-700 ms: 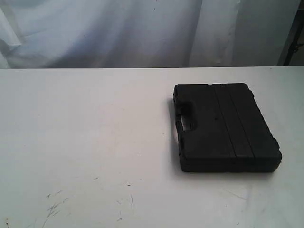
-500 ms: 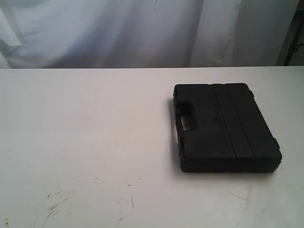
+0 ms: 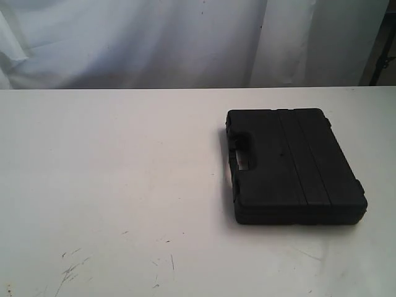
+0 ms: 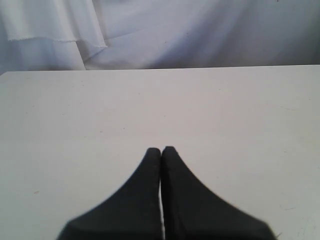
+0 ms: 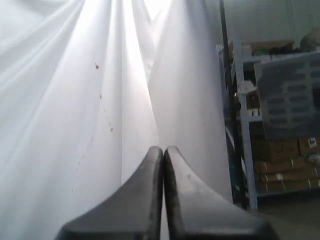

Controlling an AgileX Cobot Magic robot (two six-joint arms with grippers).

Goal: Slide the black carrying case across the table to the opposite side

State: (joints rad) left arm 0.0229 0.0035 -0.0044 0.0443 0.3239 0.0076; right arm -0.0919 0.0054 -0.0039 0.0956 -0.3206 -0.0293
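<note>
- Flat on the right half of the white table [image 3: 111, 185]: black case [image 3: 291, 164], cut-out handle [image 3: 242, 151] facing left.
- Long axis seemingly far-to-near, along the ribs [image 3: 296, 158].
- Left gripper [image 4: 161, 150] and right gripper [image 5: 163, 149]: both pinched closed, empty.

Exterior view: raised above one long edge of the tabletop [image 3: 124, 161], facing down and across it to the white curtain [image 3: 154, 43] behind. Left wrist view: low, close over the same tabletop, facing along the left fingers [image 4: 145, 200] to that curtain. Right wrist view: tilted higher, past the right fingers [image 5: 140, 205], onto curtain and side shelving [image 5: 280, 125].
</note>
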